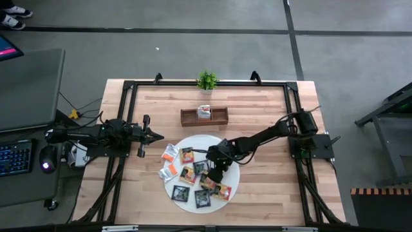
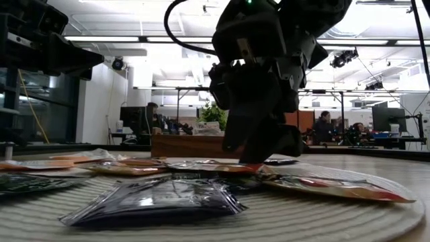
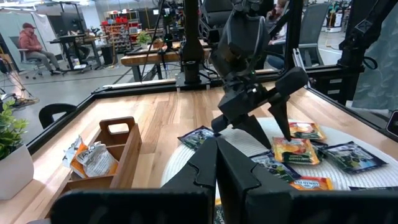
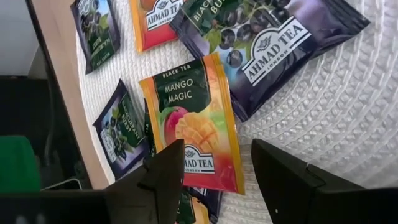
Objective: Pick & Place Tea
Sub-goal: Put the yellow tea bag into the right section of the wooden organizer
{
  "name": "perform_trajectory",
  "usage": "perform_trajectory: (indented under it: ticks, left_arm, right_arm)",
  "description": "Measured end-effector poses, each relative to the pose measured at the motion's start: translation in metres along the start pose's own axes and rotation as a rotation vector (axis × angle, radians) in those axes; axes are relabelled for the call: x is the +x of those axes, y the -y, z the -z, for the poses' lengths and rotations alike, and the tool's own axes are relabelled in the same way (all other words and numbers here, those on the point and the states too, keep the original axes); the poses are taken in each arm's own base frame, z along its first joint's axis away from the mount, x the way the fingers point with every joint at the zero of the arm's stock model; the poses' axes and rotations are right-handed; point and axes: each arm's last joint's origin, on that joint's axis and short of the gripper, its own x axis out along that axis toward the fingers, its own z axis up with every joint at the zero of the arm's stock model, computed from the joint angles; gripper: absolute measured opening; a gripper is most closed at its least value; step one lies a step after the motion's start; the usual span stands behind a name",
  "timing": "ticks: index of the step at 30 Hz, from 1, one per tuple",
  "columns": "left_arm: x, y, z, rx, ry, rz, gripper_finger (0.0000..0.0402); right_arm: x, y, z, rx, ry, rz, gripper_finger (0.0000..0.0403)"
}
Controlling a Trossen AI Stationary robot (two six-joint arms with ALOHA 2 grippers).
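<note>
Several tea sachets, black, orange and white, lie flat on the round white mat (image 1: 228, 169). My right gripper (image 4: 217, 158) hangs open and tilted down over the mat's middle (image 1: 214, 175). Its fingers stand on either side of the near end of an orange mango sachet (image 4: 193, 124), which lies partly on the black sachets. More sachets (image 1: 204, 112) sit in the middle compartment of the brown wooden tray (image 1: 190, 117). My left gripper (image 1: 158, 136) is shut and holds nothing. It is level above the table, left of the mat. My right gripper comes at the orange mango sachet slanting down from the table's right side, with one finger (image 4: 165, 177) over the sachet's near corner (image 4: 186, 165). I cannot tell whether the fingertips touch the sachet. It lies partly on other sachets.
A small potted plant (image 1: 206, 80) stands at the far edge behind the tray. Two white and orange sachets (image 1: 168, 161) lie at the mat's left rim. Black frame rails (image 1: 129, 87) run along the table's sides. Bare wood shows right of the mat (image 1: 270, 180).
</note>
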Motion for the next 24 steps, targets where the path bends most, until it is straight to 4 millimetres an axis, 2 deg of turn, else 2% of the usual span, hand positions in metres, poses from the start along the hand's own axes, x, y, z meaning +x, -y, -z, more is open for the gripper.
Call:
perform_trajectory:
  ticks: [7,13,21,24]
  left_arm:
    - [0.000,0.000,0.000,0.000,0.000,0.000,0.0001]
    - [0.000,0.000,0.000,0.000,0.000,0.000,0.0001]
    - [0.000,0.000,0.000,0.000,0.000,0.000,0.0001]
    - [0.000,0.000,0.000,0.000,0.000,0.000,0.0001]
  right_arm:
    - [0.001,-0.006,-0.001,-0.026,-0.027,-0.091,0.0156]
    - [0.002,-0.009,0.002,-0.035,-0.042,-0.103,0.0136]
    - [0.003,-0.012,0.006,-0.043,-0.050,-0.106,0.0129]
    - [0.003,-0.011,0.006,-0.037,-0.041,-0.098,0.0111]
